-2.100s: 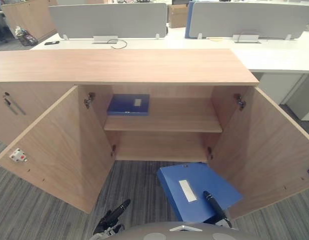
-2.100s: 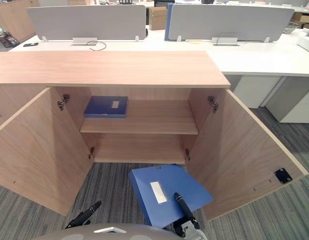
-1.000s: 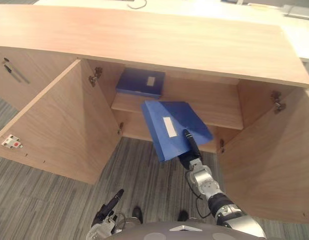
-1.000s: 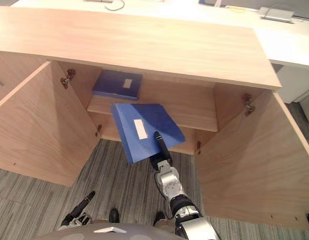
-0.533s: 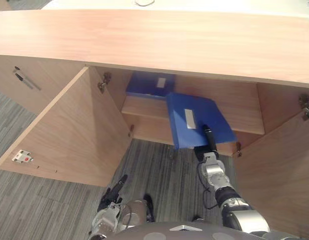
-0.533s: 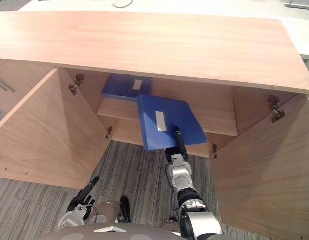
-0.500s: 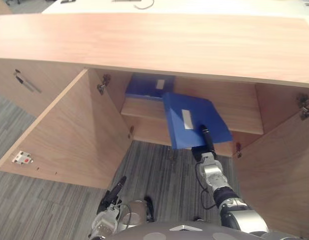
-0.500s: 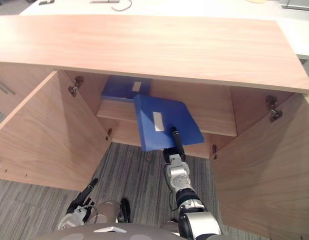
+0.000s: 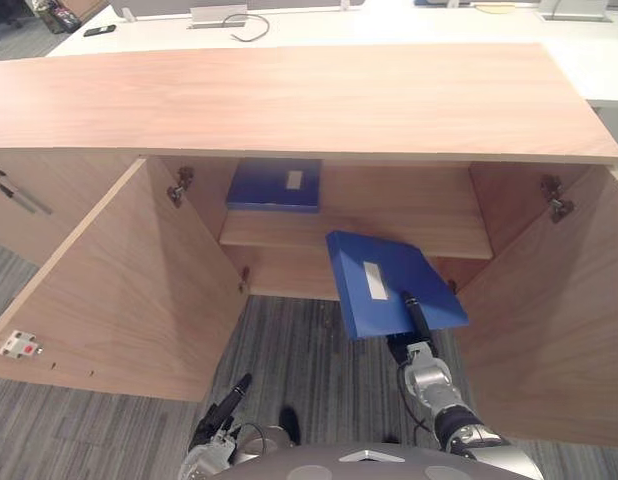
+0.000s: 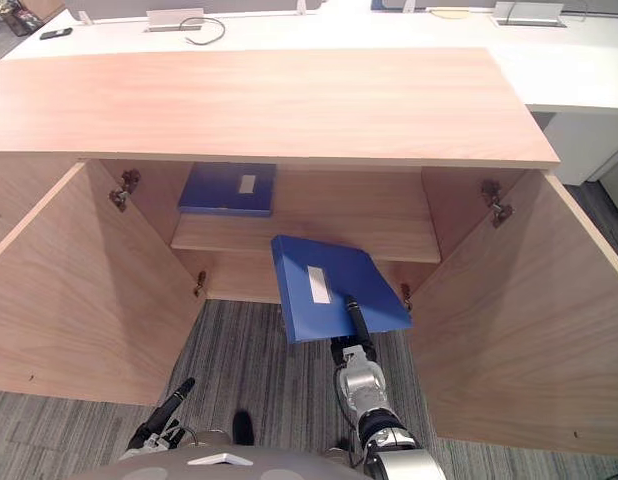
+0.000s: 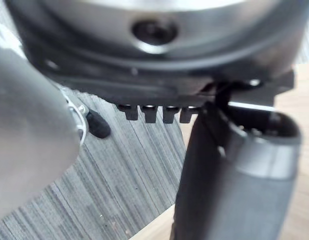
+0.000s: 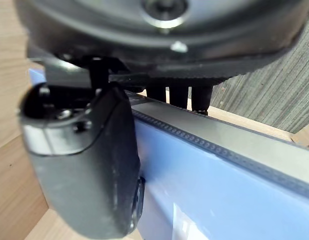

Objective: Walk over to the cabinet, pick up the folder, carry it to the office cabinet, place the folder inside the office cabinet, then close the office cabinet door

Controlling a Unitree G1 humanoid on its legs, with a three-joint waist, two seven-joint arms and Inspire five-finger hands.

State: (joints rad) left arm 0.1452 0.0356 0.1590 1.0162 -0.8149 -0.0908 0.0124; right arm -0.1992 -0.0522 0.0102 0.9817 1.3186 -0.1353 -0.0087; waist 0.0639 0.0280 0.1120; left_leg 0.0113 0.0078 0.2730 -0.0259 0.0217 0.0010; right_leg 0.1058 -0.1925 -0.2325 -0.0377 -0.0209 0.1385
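The wooden office cabinet [image 9: 289, 100] stands in front of me with both doors swung wide. My right hand [image 9: 421, 356] is shut on a blue folder [image 9: 384, 285] with a white label, its thumb lying on the top face and its fingers underneath. That folder hangs roughly level before the lower compartment, and its far edge is about at the front edge of the shelf [image 9: 409, 225]. The right wrist view has the thumb [image 12: 89, 165] pressed on the blue cover [image 12: 214, 195]. A second blue folder [image 9: 274, 185] lies on the shelf at the left. My left hand [image 9: 224, 408] hangs low over the carpet, open and holding nothing.
The left door [image 9: 139, 290] and the right door [image 9: 559, 330] flank the opening on either side of the held folder. Grey striped carpet [image 9: 309, 360] runs up to the cabinet. White desks [image 10: 549, 60] with cables lie behind it.
The view has shifted. Since two seconds ago my right hand has carried the folder forward to the cabinet opening; in the last half second it sank from shelf height to the lower compartment.
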